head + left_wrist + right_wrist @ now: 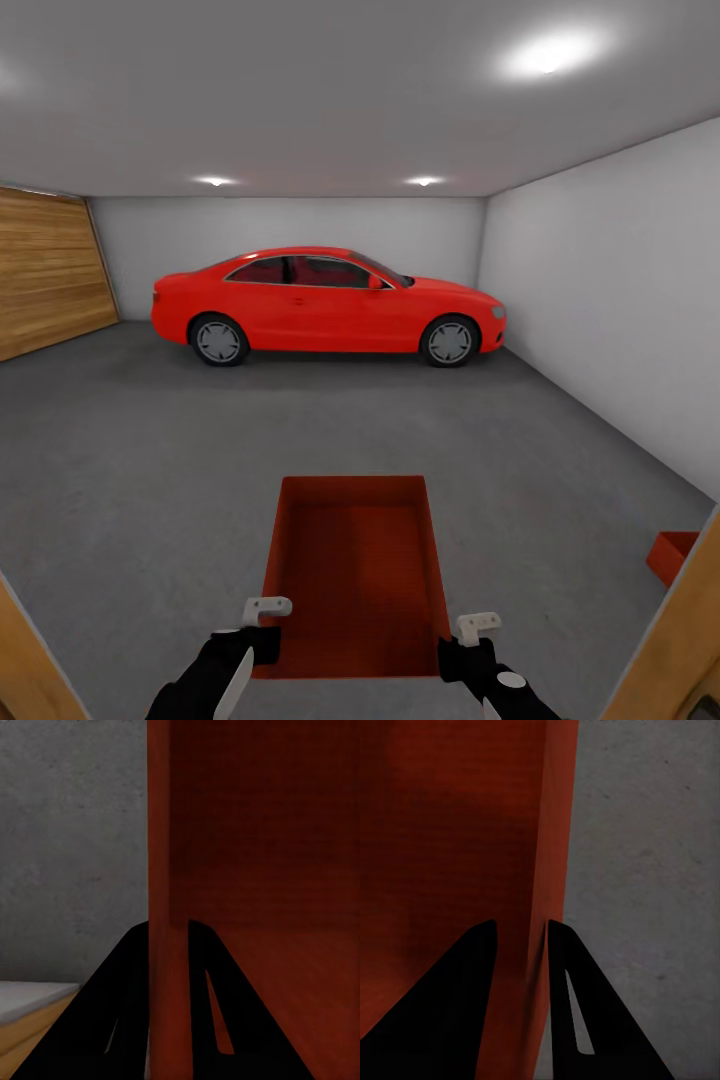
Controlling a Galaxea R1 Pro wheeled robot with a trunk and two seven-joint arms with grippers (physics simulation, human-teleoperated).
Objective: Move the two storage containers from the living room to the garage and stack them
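One rust-red open-top storage container (pixel 355 570) hangs low in front of me, above the dark grey concrete floor (pixel 140 460) of the garage. My left gripper (pixel 262 625) is shut on its left wall near the close corner, and my right gripper (pixel 470 640) is shut on its right wall. In the left wrist view the black fingers (pixel 112 1020) of that gripper (pixel 169 937) straddle the red wall (pixel 169 870). The right wrist view has its gripper (pixel 521 934) pinching the other wall (pixel 547 832) the same way. A second container (pixel 672 553) sits on the floor at the right, partly behind a door frame.
Wooden door-frame posts stand close at lower left (pixel 25 660) and lower right (pixel 670 640). A red car (pixel 320 300) is parked across the far end. A honey-coloured wooden panel door (pixel 45 270) fills the left wall; a white wall (pixel 610 300) runs along the right.
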